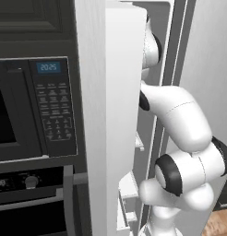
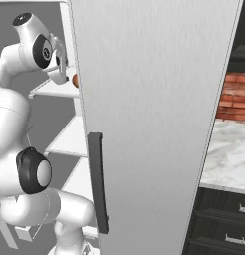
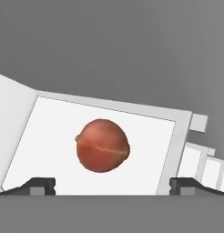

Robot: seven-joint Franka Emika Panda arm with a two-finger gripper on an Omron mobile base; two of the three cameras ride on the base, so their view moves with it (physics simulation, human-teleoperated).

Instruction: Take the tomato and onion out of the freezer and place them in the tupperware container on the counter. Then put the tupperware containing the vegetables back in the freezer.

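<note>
The arm (image 2: 15, 124) is being reached up into the freezer (image 2: 144, 99), its gripper (image 3: 112, 186) being held wide apart over the onion (image 3: 103, 145) on a white shelf (image 3: 145, 136).

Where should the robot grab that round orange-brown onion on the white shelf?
Probably around the onion's widest middle, coming straight on as the open end effector already points. It is a smooth ball sitting alone on the shelf, so each finger has room beside it.
</note>
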